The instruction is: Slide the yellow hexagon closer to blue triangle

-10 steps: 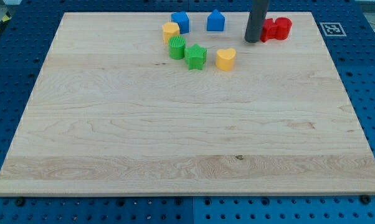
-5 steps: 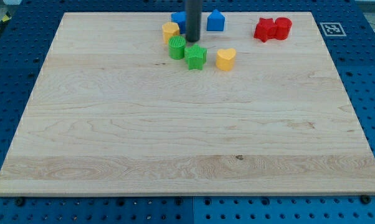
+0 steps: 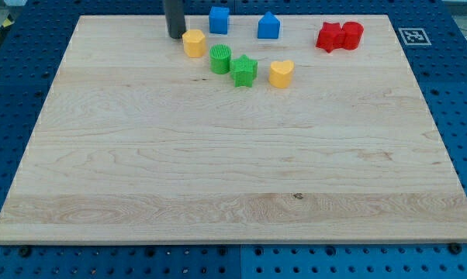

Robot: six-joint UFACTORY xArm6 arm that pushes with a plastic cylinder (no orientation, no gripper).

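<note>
Big wooden board (image 3: pixel 218 170), near the view's top edge. Tip (image 3: pixel 174 36) down on the board, bare rod, nothing to open or shut, just left of the yellow hexagon (image 3: pixel 193 43), about touching. Hexagon right of the tip; blue triangle (image 3: pixel 268 25) farther right and a bit up, well apart. Blue cube (image 3: pixel 219 19) in between. Best push probably rightward. No boxes or bowls here.
</note>
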